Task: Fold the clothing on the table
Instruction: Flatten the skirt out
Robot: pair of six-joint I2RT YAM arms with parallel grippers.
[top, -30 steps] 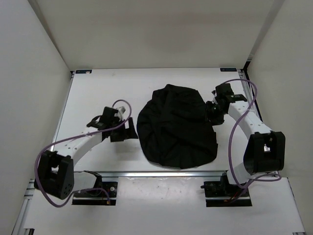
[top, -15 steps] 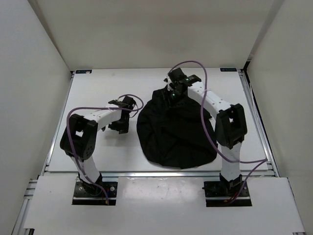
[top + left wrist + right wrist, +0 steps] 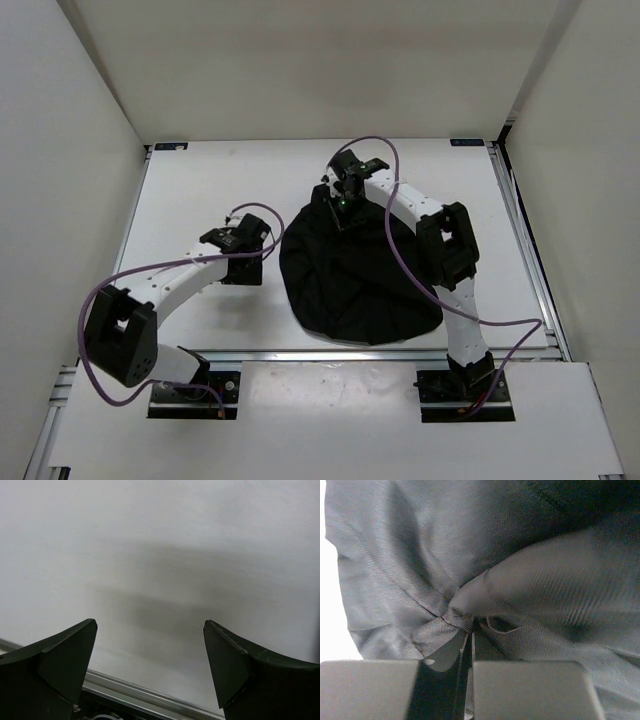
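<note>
Pinching clothing (image 3: 535,580) fold, right gripper (image 3: 471,640) clenched; left gripper (image 3: 149,625) spread, empty, over table (image 3: 150,540).

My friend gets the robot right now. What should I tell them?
Left gripper: open, empty, over bare table just left of the clothing.
Right gripper: shut, pinching the clothing near its far edge.
Clothing: one rumpled black heap around mid-table.
Done: a grip on the cloth; no fold shows yet.
Left: all the folding.
</note>
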